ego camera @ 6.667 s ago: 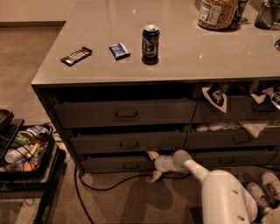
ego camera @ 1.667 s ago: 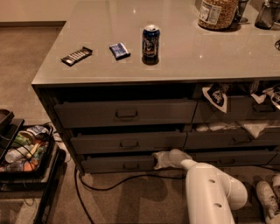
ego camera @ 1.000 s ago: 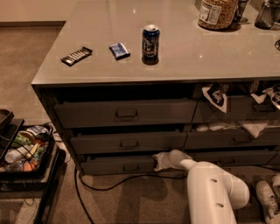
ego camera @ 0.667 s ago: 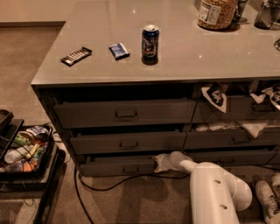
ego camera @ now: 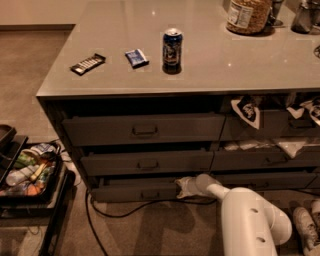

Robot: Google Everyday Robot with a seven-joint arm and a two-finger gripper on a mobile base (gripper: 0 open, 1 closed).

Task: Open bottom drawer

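Observation:
The bottom drawer (ego camera: 125, 192) is the lowest, shallow dark grey front of the left stack, with a small centre pull (ego camera: 150, 194). It stands a little way out, and a dark gap shows above its front. My gripper (ego camera: 181, 187) is at the right end of that drawer's front, against its upper edge. My white arm (ego camera: 250, 217) reaches in from the lower right. The taller middle drawer (ego camera: 147, 163) and top drawer (ego camera: 145, 130) sit above it, both slightly out.
The right stack (ego camera: 270, 145) holds white cloths. A can (ego camera: 172, 47), a snack bar (ego camera: 87, 63), a blue packet (ego camera: 136, 57) and a jar (ego camera: 248, 15) stand on the counter (ego camera: 225, 65). A cart of bottles (ego camera: 30, 170) stands at left. A cable (ego camera: 125, 210) lies on the floor, shoes (ego camera: 305, 225) at right.
The gripper has moved a little down and sideways at the right end of the bottom drawer's front. Over the last second it has barely moved.

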